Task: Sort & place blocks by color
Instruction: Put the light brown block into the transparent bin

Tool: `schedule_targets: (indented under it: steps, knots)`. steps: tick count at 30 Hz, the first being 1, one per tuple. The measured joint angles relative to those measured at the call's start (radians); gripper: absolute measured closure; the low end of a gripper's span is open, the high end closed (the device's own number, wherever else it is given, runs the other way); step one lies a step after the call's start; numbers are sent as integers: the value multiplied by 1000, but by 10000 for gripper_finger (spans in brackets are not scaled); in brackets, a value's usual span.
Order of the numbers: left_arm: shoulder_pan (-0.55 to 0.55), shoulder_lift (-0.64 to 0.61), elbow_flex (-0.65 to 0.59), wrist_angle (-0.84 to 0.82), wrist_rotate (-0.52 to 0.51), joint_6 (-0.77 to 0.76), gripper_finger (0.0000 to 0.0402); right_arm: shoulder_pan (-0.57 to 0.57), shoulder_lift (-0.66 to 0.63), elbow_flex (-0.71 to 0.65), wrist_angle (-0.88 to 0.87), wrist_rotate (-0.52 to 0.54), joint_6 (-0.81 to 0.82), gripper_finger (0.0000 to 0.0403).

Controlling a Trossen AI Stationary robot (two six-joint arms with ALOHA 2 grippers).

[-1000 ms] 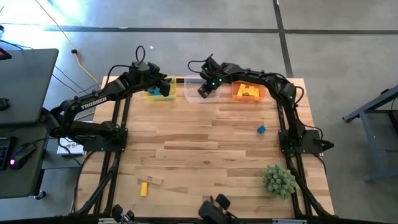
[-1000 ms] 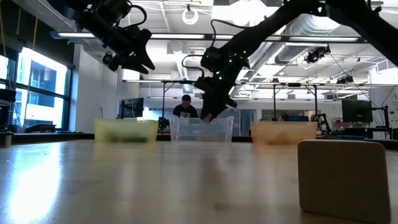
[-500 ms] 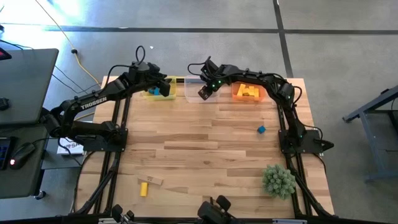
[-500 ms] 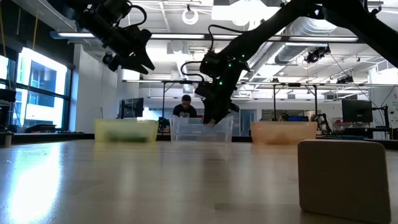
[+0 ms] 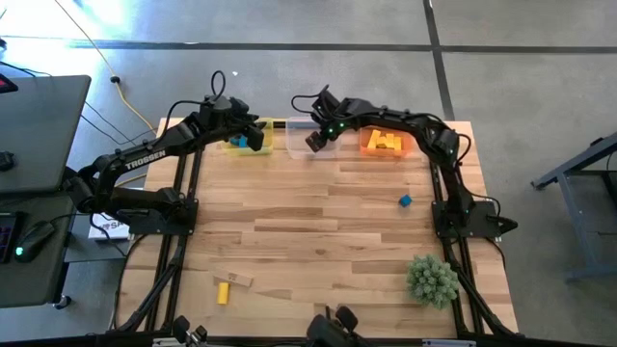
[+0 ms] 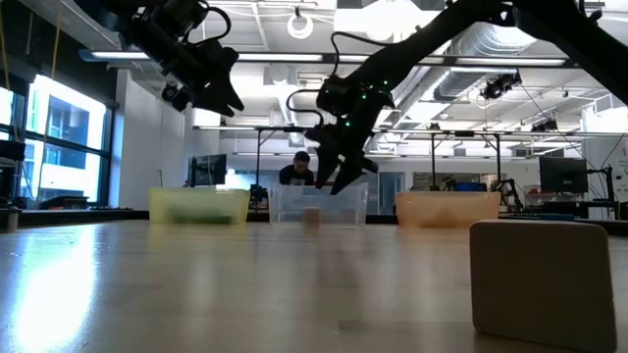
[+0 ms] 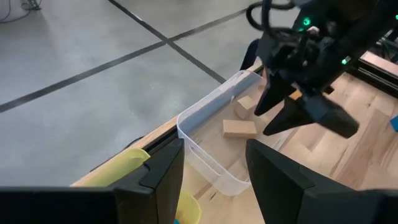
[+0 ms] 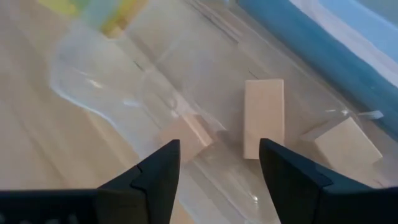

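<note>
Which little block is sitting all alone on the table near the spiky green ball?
Start at the spiky green plant ball near the table's front right corner. Move toward the bins at the far edge, along the right arm's base, and you reach a small blue block lying alone on bare wood. It is the only blue piece out on the open table.

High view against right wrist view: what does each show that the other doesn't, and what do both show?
Only the high view shows the whole table: the left hand over the yellow bin, the orange bin, a blue block, a yellow block, a tan block beside it, and the plant ball.

Only the right wrist view shows three tan blocks lying inside the clear bin.

Both show the clear bin and the right hand, open above it and holding nothing.
</note>
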Motion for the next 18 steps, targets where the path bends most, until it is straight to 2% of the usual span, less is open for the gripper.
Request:
schedule_targets:
  steps: [8,12,18]
  knots:
    - [0,0,0,-18,23,30,238,38,-71,0,9,-1,75,195]
    - [11,0,0,-62,23,45,232,81,-106,0,3,45,86,194]
    - [40,0,0,-150,40,46,200,151,-162,0,-16,132,148,194]
